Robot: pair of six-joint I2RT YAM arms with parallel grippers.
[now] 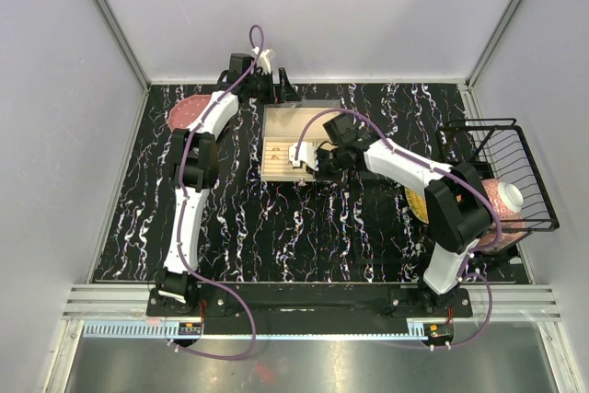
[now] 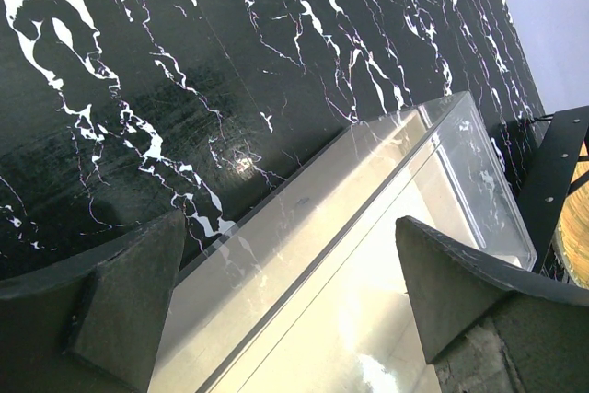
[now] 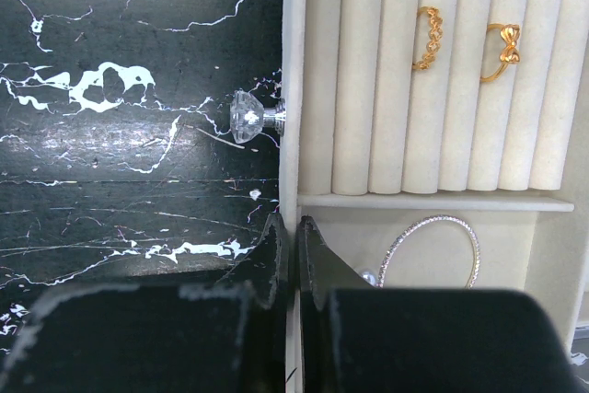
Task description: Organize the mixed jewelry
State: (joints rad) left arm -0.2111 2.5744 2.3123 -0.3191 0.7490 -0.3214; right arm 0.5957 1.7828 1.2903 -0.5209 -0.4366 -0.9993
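The beige tray (image 1: 276, 121) stands at the back middle of the table. In the right wrist view two orange-gold rings (image 3: 428, 39) (image 3: 502, 51) sit in its ring rolls. A pale silvery hoop (image 3: 431, 250) lies in the compartment below them. My right gripper (image 3: 295, 227) is shut on the tray's side wall (image 3: 294, 62), just below a crystal knob (image 3: 247, 117). It also shows in the top view (image 1: 308, 158). My left gripper (image 2: 290, 264) is open and empty, hovering over the clear back edge of the tray (image 2: 368, 200). In the top view it is at the tray's far side (image 1: 276, 82).
A black wire basket (image 1: 511, 167) stands at the right edge, with a pink and white bowl (image 1: 502, 202) under it. A yellow disc (image 1: 416, 202) lies beside the right arm. A pink object (image 1: 189, 112) lies at the back left.
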